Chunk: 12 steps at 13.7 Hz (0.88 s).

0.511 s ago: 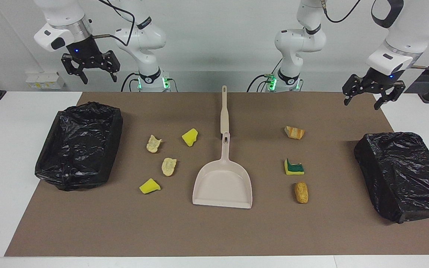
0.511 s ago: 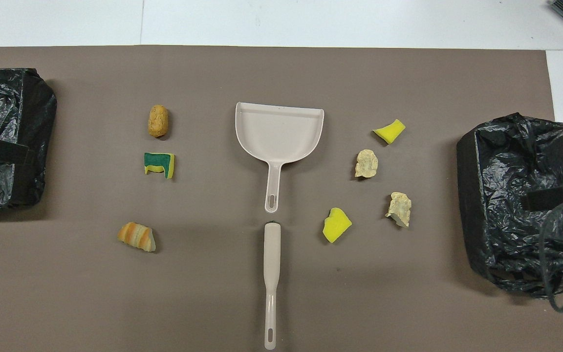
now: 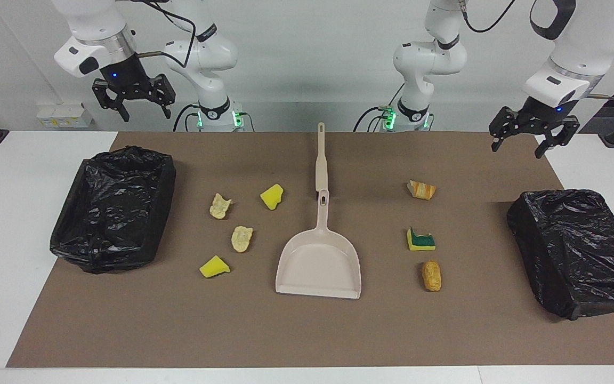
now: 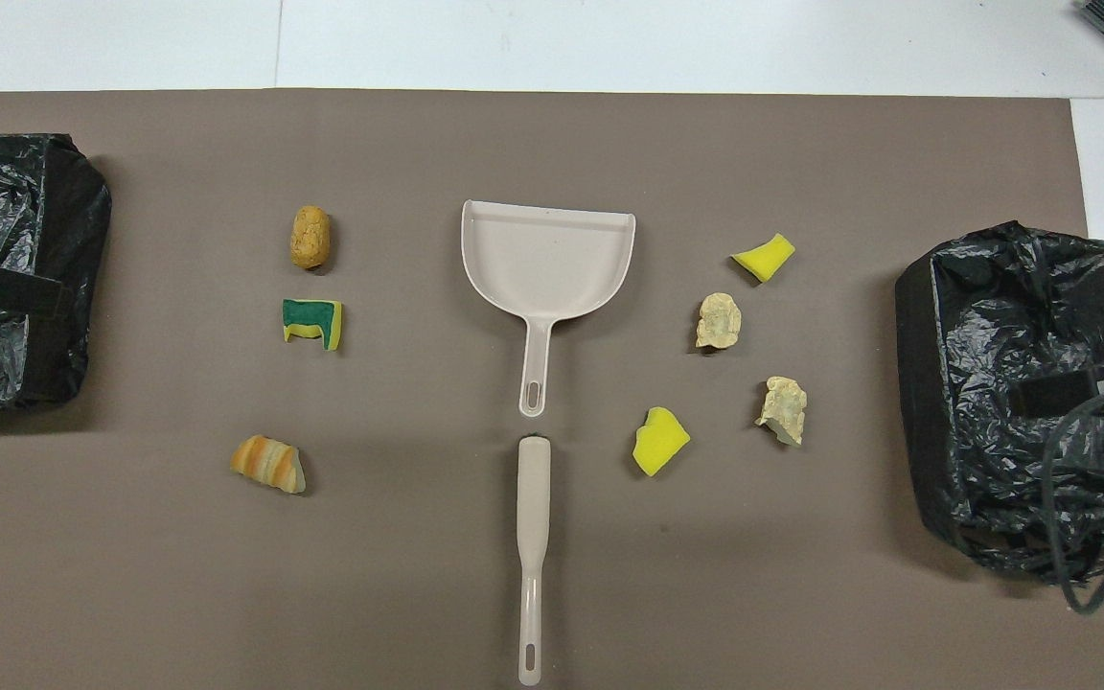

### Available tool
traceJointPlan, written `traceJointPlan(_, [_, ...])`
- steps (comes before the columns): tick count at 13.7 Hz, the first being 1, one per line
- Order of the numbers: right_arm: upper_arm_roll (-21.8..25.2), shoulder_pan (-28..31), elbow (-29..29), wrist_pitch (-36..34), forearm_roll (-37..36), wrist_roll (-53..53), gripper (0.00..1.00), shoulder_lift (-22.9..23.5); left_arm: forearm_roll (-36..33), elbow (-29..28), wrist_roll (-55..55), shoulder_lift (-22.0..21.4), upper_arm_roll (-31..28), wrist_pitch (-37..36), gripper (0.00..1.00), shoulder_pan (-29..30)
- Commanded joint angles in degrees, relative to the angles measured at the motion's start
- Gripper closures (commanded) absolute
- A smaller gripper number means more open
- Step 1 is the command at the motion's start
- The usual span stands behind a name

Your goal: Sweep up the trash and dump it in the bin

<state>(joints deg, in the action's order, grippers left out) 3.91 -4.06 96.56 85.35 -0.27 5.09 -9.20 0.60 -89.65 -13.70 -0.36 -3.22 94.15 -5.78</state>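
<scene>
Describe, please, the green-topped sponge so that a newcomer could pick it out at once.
Start at the dustpan in the middle of the brown mat. Toward the left arm's end lie three scraps in a row; the sponge is the middle one, the only piece with a dark green layer.

A robotics lab is being shown: two white arms (image 3: 205, 58) are being kept bolted at the edge of a white table (image 3: 14, 224), with cables being trailed from their joints and green lights being shown at their bases. The tabletop is being covered by a plain brown mat (image 3: 296, 330), and a bare white wall (image 3: 307, 48) is being seen past the arms. Two bins lined with black bags (image 3: 112, 208) are being kept at the mat's two ends, as in a staged test setup.
</scene>
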Motion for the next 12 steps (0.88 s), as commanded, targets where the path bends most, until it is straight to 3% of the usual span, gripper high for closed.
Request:
traceJointPlan(1, [0.04,0.19,1.43,0.16,0.53,0.71,0.00,-1.18,-0.34,-0.26,0.78,0.01,-0.12,1.21,0.00,-0.46])
traceJointPlan(7, [-0.48,-0.16,2.31,0.25,0.53,0.10,0.00,-1.62,-0.34,-2.89,0.96,-0.96,0.06,1.65,0.00,-2.12])
traceJointPlan(12, [-0.48,-0.07,2.40,0.25,0.53,0.45,0.00,-1.44,-0.34,-8.33,6.57,-2.71,0.06,2.52,0.00,-8.79])
